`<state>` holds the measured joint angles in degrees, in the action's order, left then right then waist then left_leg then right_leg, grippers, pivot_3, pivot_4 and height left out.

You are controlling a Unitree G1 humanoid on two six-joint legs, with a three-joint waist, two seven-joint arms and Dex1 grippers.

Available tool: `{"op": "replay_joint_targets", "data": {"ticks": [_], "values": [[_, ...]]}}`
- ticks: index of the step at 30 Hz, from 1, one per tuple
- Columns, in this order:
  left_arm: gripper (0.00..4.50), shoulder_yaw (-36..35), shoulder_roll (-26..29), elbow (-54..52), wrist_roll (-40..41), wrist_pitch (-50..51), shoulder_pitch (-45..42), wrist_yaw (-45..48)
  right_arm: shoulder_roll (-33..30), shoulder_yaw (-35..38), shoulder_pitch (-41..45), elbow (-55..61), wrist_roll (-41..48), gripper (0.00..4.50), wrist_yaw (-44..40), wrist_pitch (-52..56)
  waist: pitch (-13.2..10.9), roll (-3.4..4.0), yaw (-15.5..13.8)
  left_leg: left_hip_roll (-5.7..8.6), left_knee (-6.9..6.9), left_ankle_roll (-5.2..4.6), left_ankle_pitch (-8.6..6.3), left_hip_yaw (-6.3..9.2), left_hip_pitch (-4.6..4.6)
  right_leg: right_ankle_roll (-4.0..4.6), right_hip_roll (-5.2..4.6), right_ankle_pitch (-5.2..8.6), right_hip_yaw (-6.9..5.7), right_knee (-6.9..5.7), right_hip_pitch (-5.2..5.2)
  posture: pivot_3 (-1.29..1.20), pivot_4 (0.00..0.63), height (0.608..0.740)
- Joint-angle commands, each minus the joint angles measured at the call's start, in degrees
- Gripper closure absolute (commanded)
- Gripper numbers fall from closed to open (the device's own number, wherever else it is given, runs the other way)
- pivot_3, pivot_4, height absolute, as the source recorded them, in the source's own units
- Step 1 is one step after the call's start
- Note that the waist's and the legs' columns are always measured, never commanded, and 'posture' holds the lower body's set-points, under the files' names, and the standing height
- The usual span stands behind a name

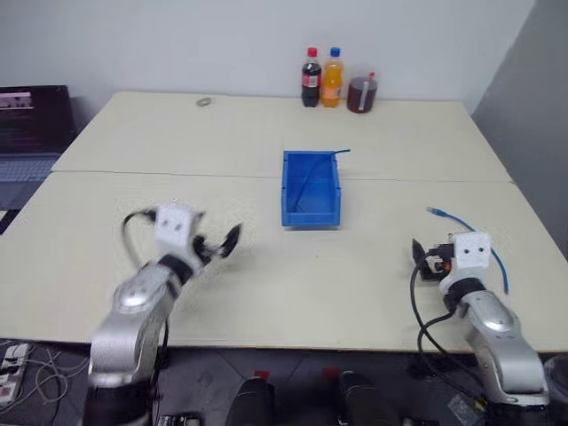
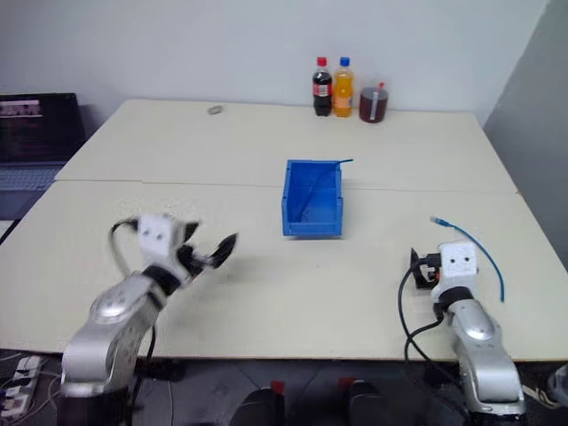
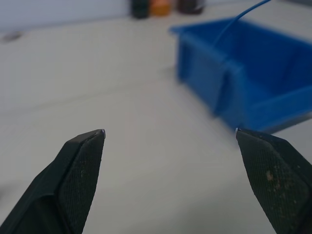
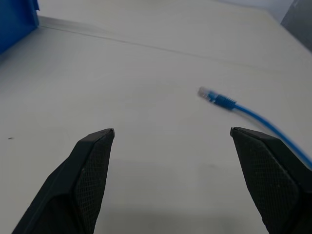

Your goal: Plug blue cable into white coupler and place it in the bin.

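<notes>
The blue cable (image 1: 470, 232) lies on the table at the right, its clear plug (image 4: 206, 93) pointing toward the table's middle. My right gripper (image 1: 424, 260) hovers just left of it, open and empty; the right wrist view shows the plug ahead of the open fingertips (image 4: 100, 139). The bin (image 1: 311, 191) stands at the table's centre. My left gripper (image 1: 219, 244) is raised to its left, open and empty, and points toward the bin (image 3: 253, 83). The white coupler is out of view.
A darker blue thin cable (image 1: 330, 155) lies in the bin and sticks out over its back right corner. Two bottles (image 1: 333, 80) and a jar stand at the far edge. A small grey object (image 1: 204, 102) lies at the back left. A laptop (image 1: 31, 124) sits beyond the table's left side.
</notes>
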<state>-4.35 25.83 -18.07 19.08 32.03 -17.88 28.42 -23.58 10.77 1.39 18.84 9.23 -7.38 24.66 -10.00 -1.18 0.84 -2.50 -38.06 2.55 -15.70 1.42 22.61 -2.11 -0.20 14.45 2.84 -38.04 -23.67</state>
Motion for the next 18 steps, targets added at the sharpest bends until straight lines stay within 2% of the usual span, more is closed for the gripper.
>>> {"op": "replay_joint_targets", "data": {"ticks": [1, 5, 10, 13, 18], "values": [[0.00, 10.45, 0.00, 5.39, -0.41, -3.99, -10.57, 12.36, -5.79, 5.44, 3.68, -3.74, 1.59, 0.44, -4.60, 0.81, 0.00, -0.01, 0.03, 0.00, 0.00, 0.00, 0.00, -0.02, -0.02, -0.04, 0.00, -0.03, 0.01, 0.07, 0.05, 0.00, 0.150, 0.740], [0.00, 20.53, -4.26, 17.70, -2.75, -10.83, -21.55, 24.38, -13.97, 6.98, 8.13, -15.35, 3.11, 0.44, -13.75, -0.25, 0.00, 0.00, 0.26, 0.03, 0.04, -0.01, 0.00, -0.07, -0.21, -0.02, 0.00, -0.02, 0.06, 0.17, 0.24, 0.00, 0.150, 0.740], [0.00, 26.32, -11.51, 34.42, -7.30, -21.27, -29.89, 31.19, -20.27, 5.61, 14.17, -31.80, 3.66, 0.44, -24.73, -3.76, -0.02, -0.01, 1.08, 0.02, 0.09, -0.06, -0.02, -0.07, -0.25, 0.03, 0.06, 0.01, 0.13, 0.18, 0.24, 0.00, 0.150, 0.740], [0.00, 27.06, -14.32, 41.50, -8.78, -25.47, -32.65, 33.73, -22.83, 3.46, 17.34, -40.15, 2.70, 0.44, -30.50, -6.68, -0.03, 0.02, 1.19, 0.06, 0.08, -0.08, -0.02, -0.15, -0.36, 0.02, 0.10, 0.00, 0.28, 0.15, 0.25, 0.00, 0.150, 0.740], [0.00, 26.50, -16.93, 46.33, -10.55, -29.59, -34.30, 35.37, -24.14, -0.29, 22.99, -52.28, 0.49, 0.44, -36.85, -11.22, -0.04, 0.01, 1.35, 0.06, 0.13, -0.12, -0.04, -0.38, -0.59, 0.00, 0.16, 0.01, 0.67, 0.08, 0.25, 0.00, 0.150, 0.740]]}}
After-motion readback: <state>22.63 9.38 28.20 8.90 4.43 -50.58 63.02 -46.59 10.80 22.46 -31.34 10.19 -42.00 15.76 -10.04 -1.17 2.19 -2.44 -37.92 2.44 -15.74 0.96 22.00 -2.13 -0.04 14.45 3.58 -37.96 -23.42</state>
